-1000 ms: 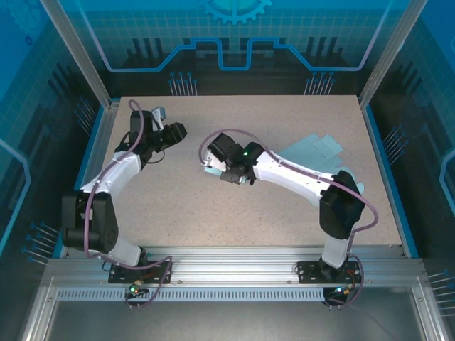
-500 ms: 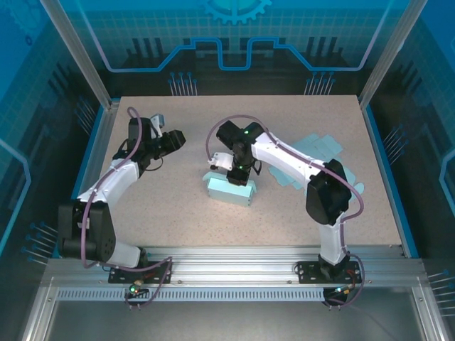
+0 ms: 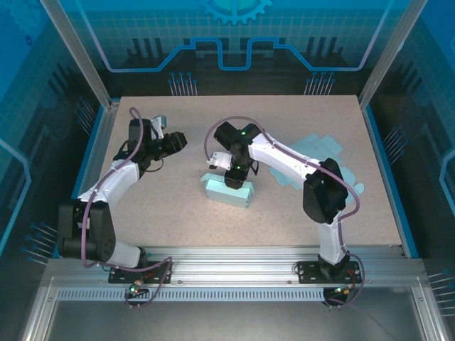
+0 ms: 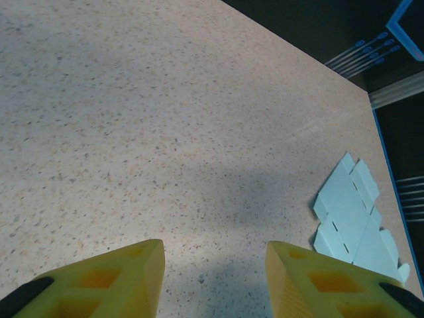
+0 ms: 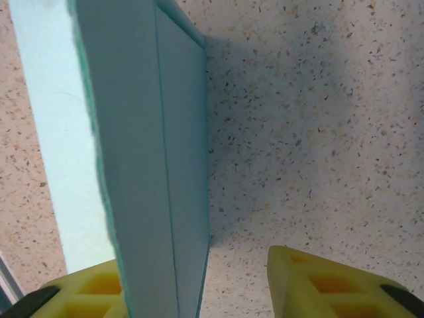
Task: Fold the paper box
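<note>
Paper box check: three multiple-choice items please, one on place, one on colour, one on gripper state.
1. Where is the folded box?
A. middle of the table, under the right gripper
B. far left corner
C. near right corner
2. Its colour?
A. white
B. light blue
C. brown
3. The left gripper is:
A. shut on the box
B. shut, empty
C. open, empty
Answers: 1 A, the top view shows it there. 2 B, pale blue card. 3 C, its fingers stand apart over bare table.

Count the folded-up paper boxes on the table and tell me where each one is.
1. The teal paper box stands mid-table under the right gripper. The flat blanks at the right are unfolded; the right arm may hide more of those.
</note>
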